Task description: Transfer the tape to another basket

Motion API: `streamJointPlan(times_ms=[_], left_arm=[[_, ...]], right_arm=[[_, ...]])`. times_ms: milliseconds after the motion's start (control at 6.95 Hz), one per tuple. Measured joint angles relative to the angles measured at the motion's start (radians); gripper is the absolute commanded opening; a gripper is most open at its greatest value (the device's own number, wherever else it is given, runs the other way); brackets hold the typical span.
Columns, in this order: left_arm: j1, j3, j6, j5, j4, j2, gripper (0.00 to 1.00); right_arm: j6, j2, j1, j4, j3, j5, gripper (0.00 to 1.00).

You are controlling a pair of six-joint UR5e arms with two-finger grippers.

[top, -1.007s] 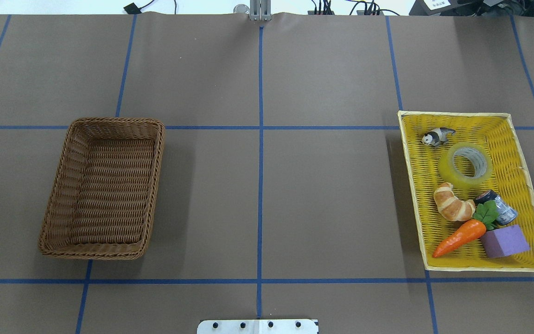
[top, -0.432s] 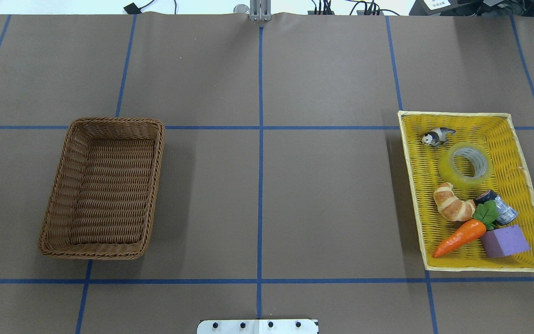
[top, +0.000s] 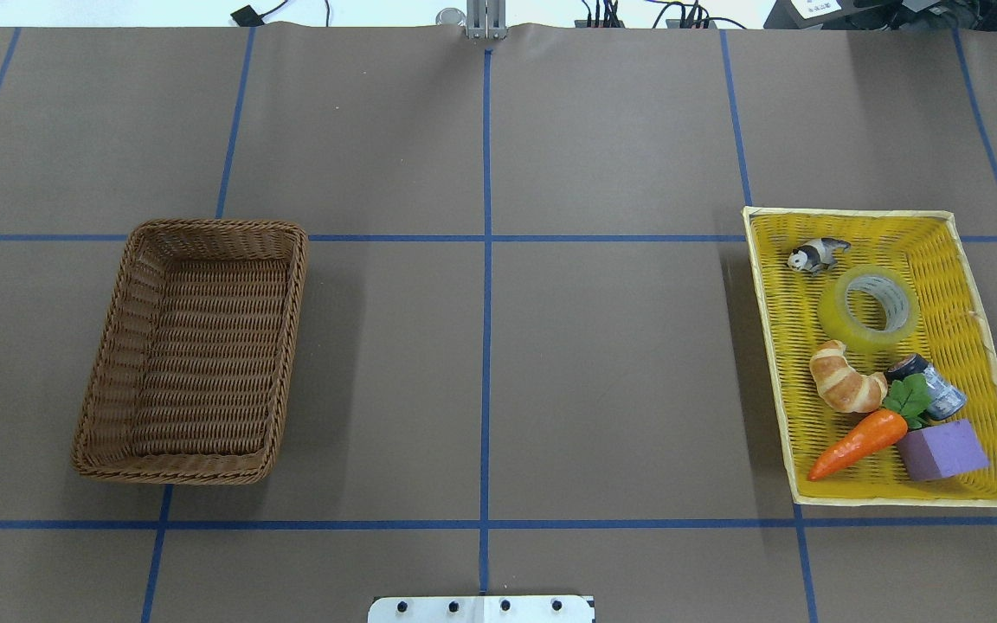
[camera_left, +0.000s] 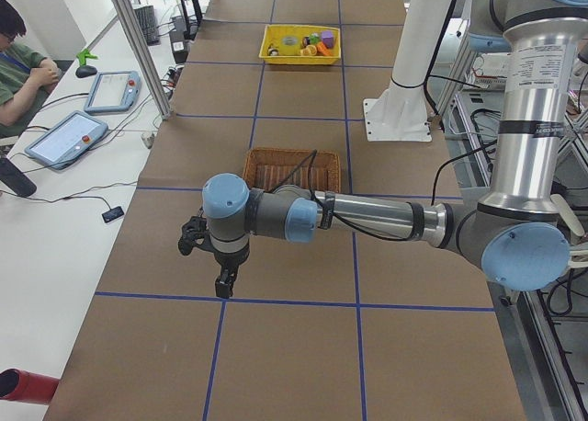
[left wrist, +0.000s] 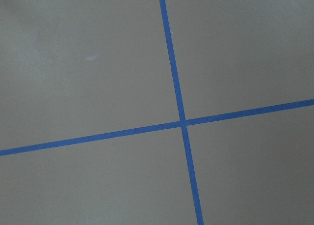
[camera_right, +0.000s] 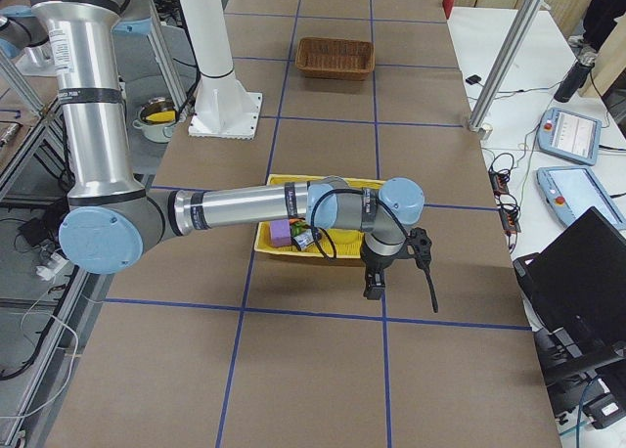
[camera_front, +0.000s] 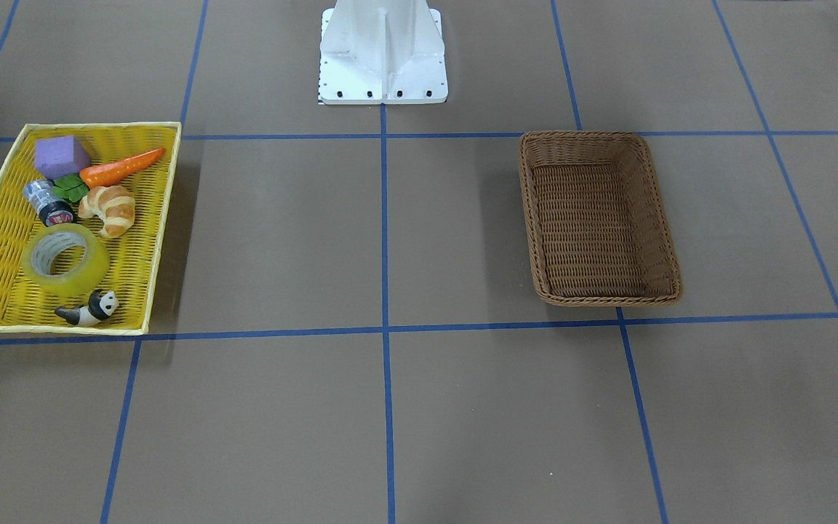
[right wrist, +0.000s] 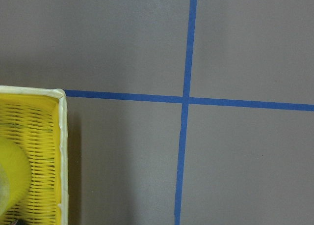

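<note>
- Tape (top: pixel 868 309) lies flat in the yellow tray (top: pixel 853 212), between a toy panda (top: pixel 817 253) and a croissant (top: pixel 845 378), well apart from the brown basket (top: pixel 217 223) across the table (top: pixel 620 363).
- Right fingers (camera_right: pixel 373 290) hang just outside the tray; left fingers (camera_left: pixel 221 286) hover near the basket. You cannot tell how far either pair is spread.
- Bring the right pair over the roll and straddle its wall, clear of the panda.

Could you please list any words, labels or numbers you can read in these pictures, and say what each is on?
None can be read.
Red label on the small can: too small.
Print inside the core of the tape: blurred.
Lettering on the left arm: too small.
</note>
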Motion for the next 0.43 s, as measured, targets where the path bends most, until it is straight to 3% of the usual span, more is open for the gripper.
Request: streamJointPlan(times_ms=[432], left_arm=[[0.001,-0.002,0.000,0.000,-0.001,0.007,0.99]], right_arm=[[0.001,0.007,0.000,0.000,0.009,0.002,1.00]])
